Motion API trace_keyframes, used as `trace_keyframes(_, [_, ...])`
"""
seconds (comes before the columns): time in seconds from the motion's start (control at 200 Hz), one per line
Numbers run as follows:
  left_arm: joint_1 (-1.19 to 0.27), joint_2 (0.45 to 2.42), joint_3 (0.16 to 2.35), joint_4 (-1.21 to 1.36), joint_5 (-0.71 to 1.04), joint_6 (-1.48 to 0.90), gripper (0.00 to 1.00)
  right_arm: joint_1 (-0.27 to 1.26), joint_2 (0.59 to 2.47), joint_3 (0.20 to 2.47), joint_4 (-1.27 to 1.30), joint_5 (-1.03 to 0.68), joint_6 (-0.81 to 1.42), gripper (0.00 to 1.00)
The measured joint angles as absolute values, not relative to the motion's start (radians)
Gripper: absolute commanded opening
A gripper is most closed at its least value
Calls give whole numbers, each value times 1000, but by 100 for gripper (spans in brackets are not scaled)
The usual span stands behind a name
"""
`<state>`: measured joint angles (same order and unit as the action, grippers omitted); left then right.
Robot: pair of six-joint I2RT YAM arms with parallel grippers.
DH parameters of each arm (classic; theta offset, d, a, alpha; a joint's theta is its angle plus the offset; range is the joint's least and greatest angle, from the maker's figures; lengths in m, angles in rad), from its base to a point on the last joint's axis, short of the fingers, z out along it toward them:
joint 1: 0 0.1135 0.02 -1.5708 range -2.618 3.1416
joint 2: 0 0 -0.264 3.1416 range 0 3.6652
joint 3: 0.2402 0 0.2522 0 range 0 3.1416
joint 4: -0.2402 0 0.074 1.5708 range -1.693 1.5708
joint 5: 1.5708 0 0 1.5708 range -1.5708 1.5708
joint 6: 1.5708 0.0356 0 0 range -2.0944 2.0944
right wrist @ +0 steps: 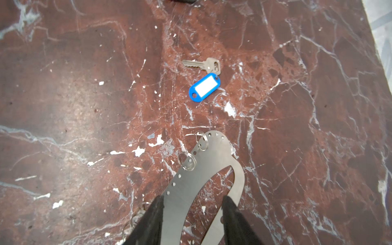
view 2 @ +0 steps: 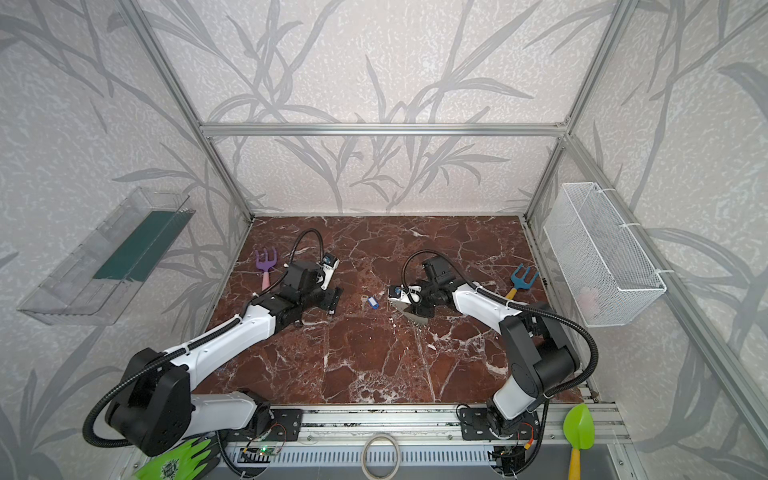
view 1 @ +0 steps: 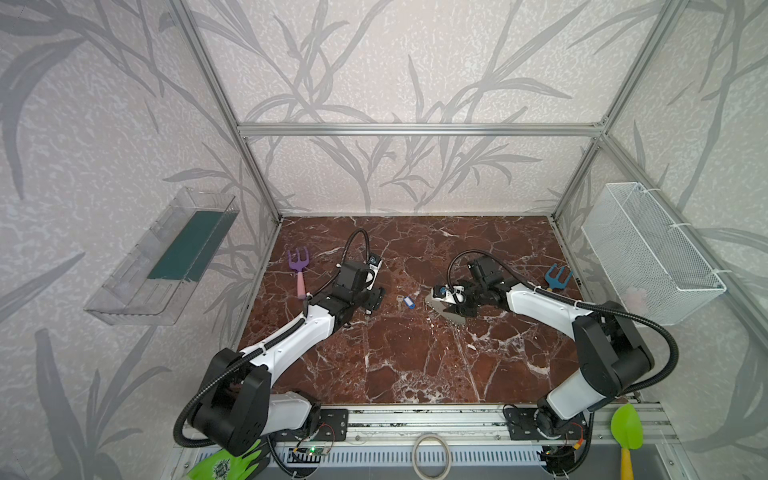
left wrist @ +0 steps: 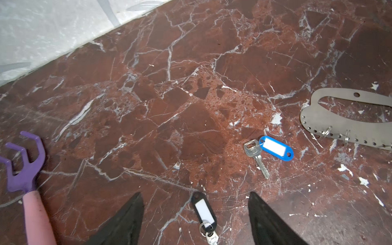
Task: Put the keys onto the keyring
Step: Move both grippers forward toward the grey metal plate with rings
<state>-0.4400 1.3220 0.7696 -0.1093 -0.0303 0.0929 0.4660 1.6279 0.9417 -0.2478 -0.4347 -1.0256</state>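
On the glossy red-brown veined marble table (view 1: 415, 365), the keyring (right wrist: 191, 186), a flat matte grey steel plate with a long oval cut-out, a row of small holes and thin split rings (right wrist: 186, 161) along one edge, lies under the right end effector (right wrist: 193, 197). Its dark tapered fingers stand apart over the plate and hide part of it in both top views. The silver blue-tagged key (left wrist: 275, 148) lies mid-table just beside the plate, the black-tagged key (left wrist: 204, 212) sits between the widely spread fingers of the left end effector (left wrist: 194, 194), and a purple hand rake (left wrist: 25, 169) and a blue hand rake (view 1: 559, 277) rest near opposite table edges.
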Motion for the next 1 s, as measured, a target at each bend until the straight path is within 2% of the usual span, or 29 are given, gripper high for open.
trace_keyframes(0.075, [-444,1341,770,-91,-23,103,76,466,1653,957,-265,-434,-1069,41])
trace_keyframes(0.14, [-444,1353,770,-76,-19,114,76,467,1681,979,-276,-428,-1102,35])
trace_keyframes(0.435, [-444,1382,770,10,-16,152,72,469,1773,1073,-316,-418,-1171,32])
trace_keyframes(0.625, [-444,1393,770,60,-20,181,71,478,1814,1085,-326,-421,-1152,26])
trace_keyframes(1.0, [-444,1421,770,96,-21,207,71,487,1866,1103,-318,-427,-1056,23])
